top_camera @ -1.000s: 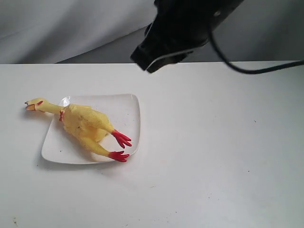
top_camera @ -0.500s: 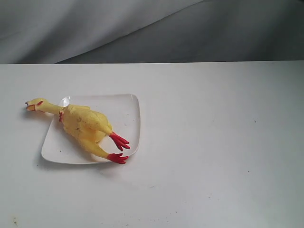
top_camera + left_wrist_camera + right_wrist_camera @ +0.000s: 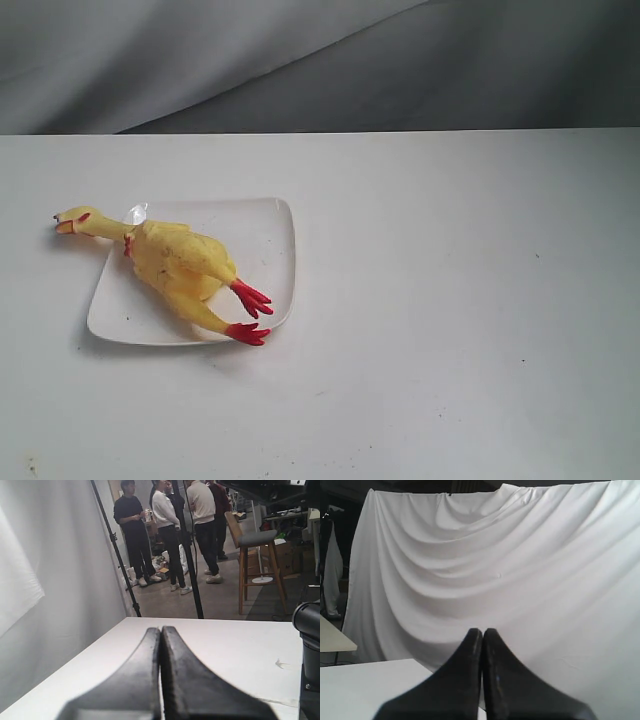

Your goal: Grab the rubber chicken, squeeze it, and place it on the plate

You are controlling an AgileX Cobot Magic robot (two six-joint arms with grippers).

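Observation:
The yellow rubber chicken (image 3: pixel 178 265) lies on the white square plate (image 3: pixel 270 235) at the left of the table. Its body and red feet rest on the plate, while its head and neck stick out past the plate's left edge. Neither arm shows in the exterior view. My left gripper (image 3: pixel 161 629) is shut with nothing between its fingers, pointing level over the table's edge. My right gripper (image 3: pixel 482 630) is also shut and empty, facing a white cloth backdrop. Neither wrist view shows the chicken or the plate.
The white table (image 3: pixel 460 300) stretches bare to the right of the plate. A grey cloth (image 3: pixel 300 60) hangs behind it. In the left wrist view, several people (image 3: pixel 170 525), a wooden stool (image 3: pixel 255 555) and a black stand pole (image 3: pixel 115 550) are beyond the table.
Two seconds ago a black arm hung across the top of the exterior view; it has since withdrawn out of frame. The chicken's feet have settled slightly. The plate has not moved.

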